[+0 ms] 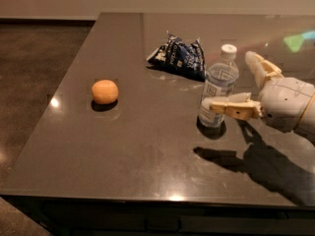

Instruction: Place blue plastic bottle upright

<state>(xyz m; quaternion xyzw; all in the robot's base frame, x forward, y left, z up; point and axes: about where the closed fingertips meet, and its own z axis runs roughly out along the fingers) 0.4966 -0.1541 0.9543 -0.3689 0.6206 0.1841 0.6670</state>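
The blue plastic bottle [218, 88], clear and pale bluish with a white cap and a white label, stands upright on the dark table [147, 146], right of centre. My gripper [227, 80] comes in from the right and is open. Its near finger [235, 107] lies across the front of the bottle's lower part. Its far finger [259, 67] stands apart from the bottle, to the right of the cap. I cannot tell whether the near finger touches the bottle.
A dark blue snack bag [179, 57] lies just behind and left of the bottle. An orange [105, 91] sits on the left part of the table. The table's left edge and front edge drop to a brown floor [34, 73].
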